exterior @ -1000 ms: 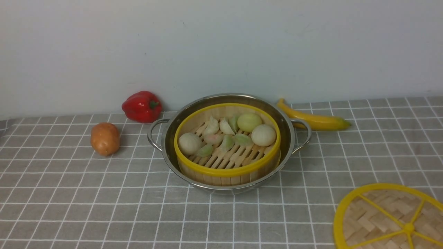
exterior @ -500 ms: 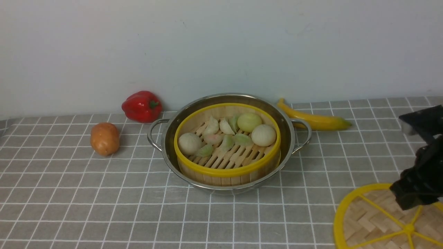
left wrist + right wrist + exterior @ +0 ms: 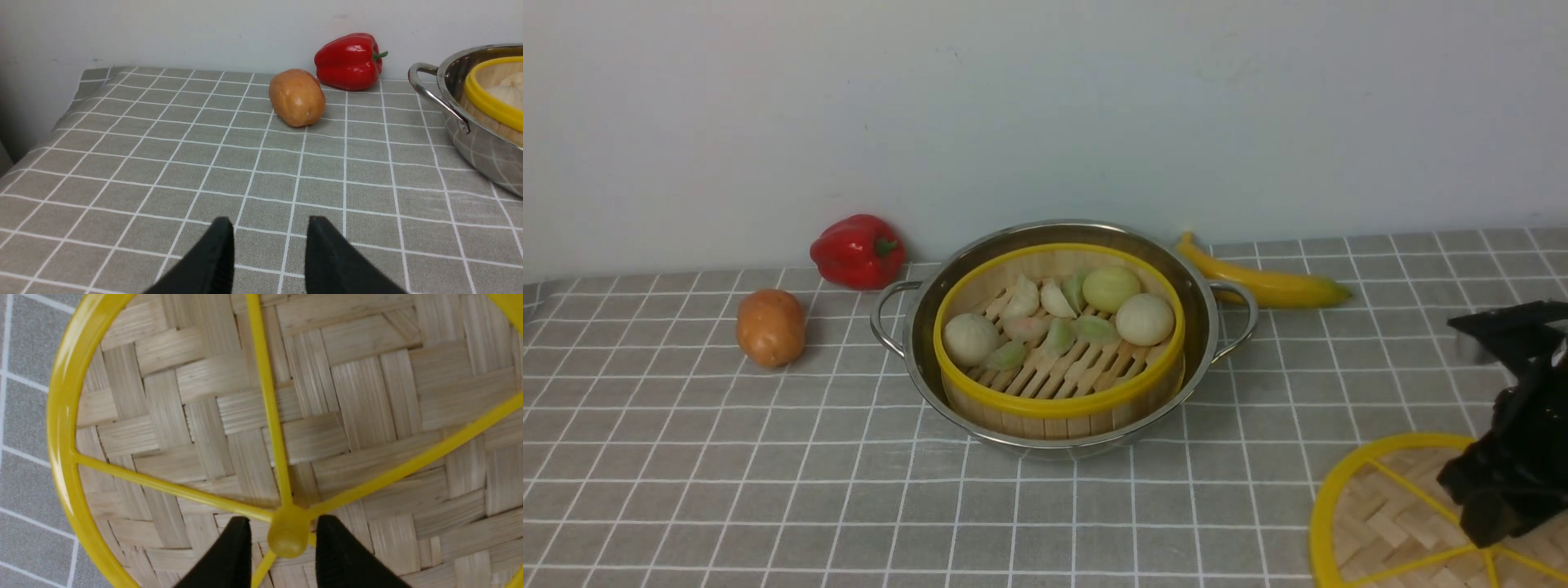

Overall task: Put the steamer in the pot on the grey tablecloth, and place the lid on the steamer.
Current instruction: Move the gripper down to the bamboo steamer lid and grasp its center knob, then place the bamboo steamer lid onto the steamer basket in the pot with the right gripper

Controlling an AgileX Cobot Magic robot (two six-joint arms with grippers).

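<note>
Cloth (image 3: 122, 163) lies under the left tool (image 3: 269, 223), whose jaws stand apart with nothing between them. Straight ahead of it sits a potato (image 3: 297, 102), and a red pepper (image 3: 349, 61) sits just beyond that, by the wall. The pot (image 3: 1201, 310) is off to that tool's right and well apart from it. The steamer (image 3: 1058, 404) sits inside the pot, uncovered, with buns (image 3: 1145, 318) and dumplings on its slats. A banana (image 3: 1262, 282) lies behind the pot's right handle. Further right, the lid (image 3: 367, 396) lies flat on the cloth, directly beneath the right tool (image 3: 284, 522). That tool is spread open, with one finger (image 3: 229, 555) on each side of the lid's hub (image 3: 289, 537) and a gap showing on both sides.
</note>
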